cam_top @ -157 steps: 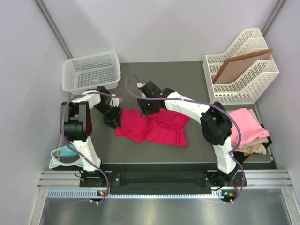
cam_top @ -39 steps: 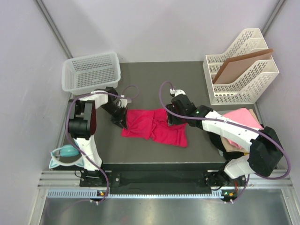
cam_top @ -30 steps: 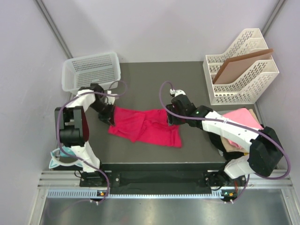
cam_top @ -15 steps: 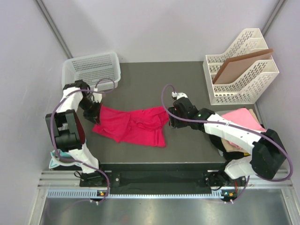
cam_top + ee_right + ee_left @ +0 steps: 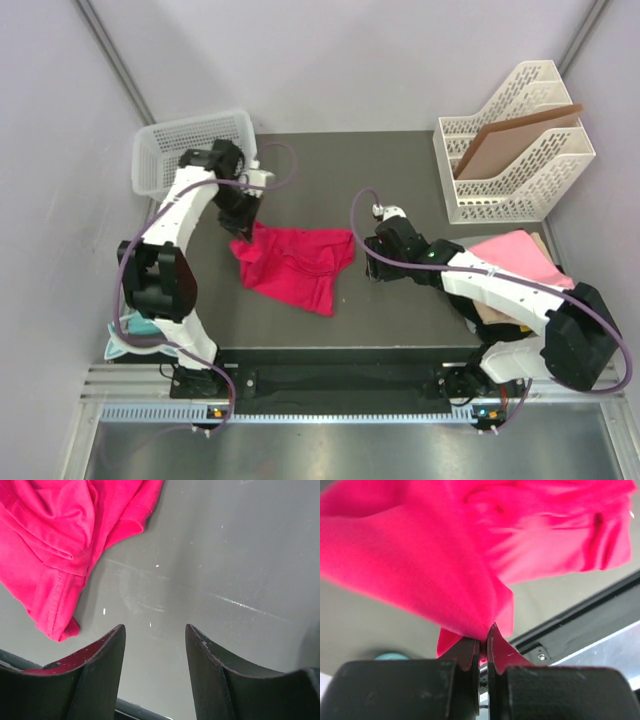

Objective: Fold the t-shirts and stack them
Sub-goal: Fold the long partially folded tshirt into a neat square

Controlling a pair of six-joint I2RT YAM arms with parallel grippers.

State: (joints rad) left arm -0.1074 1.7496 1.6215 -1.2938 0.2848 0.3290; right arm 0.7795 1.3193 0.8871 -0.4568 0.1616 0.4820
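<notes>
The crimson-pink t-shirt (image 5: 292,265) lies crumpled on the dark table, left of centre. My left gripper (image 5: 243,228) is shut on its upper left edge and lifts that part; in the left wrist view the cloth (image 5: 445,570) hangs from the closed gripper (image 5: 483,641). My right gripper (image 5: 375,262) is open and empty, just right of the shirt, above bare table; its wrist view shows the gripper (image 5: 155,632) with the shirt's hem (image 5: 55,565) to the left. A light pink t-shirt (image 5: 520,258) lies on a beige one (image 5: 535,315) at the right edge. The black shirt is hidden.
A white mesh basket (image 5: 190,150) stands at the back left, close behind my left arm. A white file rack (image 5: 512,140) holding a brown board is at the back right. A teal object (image 5: 125,335) lies off the table's front left corner.
My left gripper dragged the crimson shirt leftward, then swung back up and right, lifting its corner. My right gripper moved off the shirt and now sits open beside it.
</notes>
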